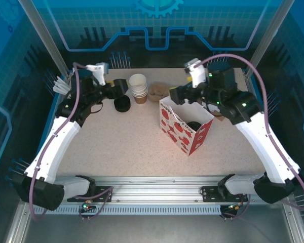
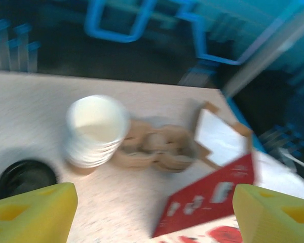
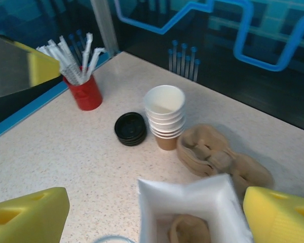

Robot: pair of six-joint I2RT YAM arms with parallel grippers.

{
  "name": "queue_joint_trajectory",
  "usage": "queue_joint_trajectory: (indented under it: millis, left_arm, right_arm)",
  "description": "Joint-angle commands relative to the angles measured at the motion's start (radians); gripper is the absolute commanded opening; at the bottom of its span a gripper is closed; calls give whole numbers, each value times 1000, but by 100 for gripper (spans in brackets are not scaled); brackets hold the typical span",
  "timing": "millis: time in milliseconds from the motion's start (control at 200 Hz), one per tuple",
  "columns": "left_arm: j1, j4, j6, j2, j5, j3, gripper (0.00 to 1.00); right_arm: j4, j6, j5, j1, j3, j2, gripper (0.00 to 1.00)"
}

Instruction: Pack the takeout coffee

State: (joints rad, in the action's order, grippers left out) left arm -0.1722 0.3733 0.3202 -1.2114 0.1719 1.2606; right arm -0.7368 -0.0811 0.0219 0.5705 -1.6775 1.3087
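Both claws stand wide open and hold nothing. In its blurred wrist view the left gripper (image 2: 152,205) shows its yellow fingers (image 2: 33,212) in the two lower corners, over the table near a loose black lid (image 2: 26,178) and the stack of lidless paper cups (image 2: 95,129). In the overhead view the right gripper (image 3: 154,202) hangs right of centre, above the back rim of the red-and-white paper bag (image 1: 173,125). In its own wrist view the bag's white-lined mouth lies between its fingers at the bottom of the frame.

The takeout coffee (image 1: 194,125) looks to be inside the bag already. Overhead, a round black lid sits low in the mouth, just right of frame centre. The cup beneath is hidden, so this rests on the lid alone. Something brown also shows on the bag's floor, perhaps a carrier like the pulp cup carriers (image 3: 218,157) lying behind the bag; I cannot tell.

If so, the step in hand is getting the right claw clear. It should rise straight up with fingers apart so no pad snags the thin paper rim. The bag stands free and looks light, and a sideways drag could tip it and the cup. The left claw, well apart from the bag, could steady a wall if the top needs folding.
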Motion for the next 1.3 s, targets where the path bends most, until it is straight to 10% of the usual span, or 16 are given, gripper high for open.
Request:
queue_joint_trajectory:
  millis: [0,275,620,1291]
  left_arm:
    - [58,9,42,48,-124,-46,81]
    - [258,92,-23,-65,-269,5,77]
    - [289,186,-151,-456,-460,317,74]
    - [289,249,-238,-639,-498,514,15]
  right_arm:
    - [124,53,26,69,-41,39,90]
    - [198,5,-48,34,-74,127,90]
    - [209,-13,60,-68,-39,153,90]
    - [171,-19,92,-89,-47,191,90]
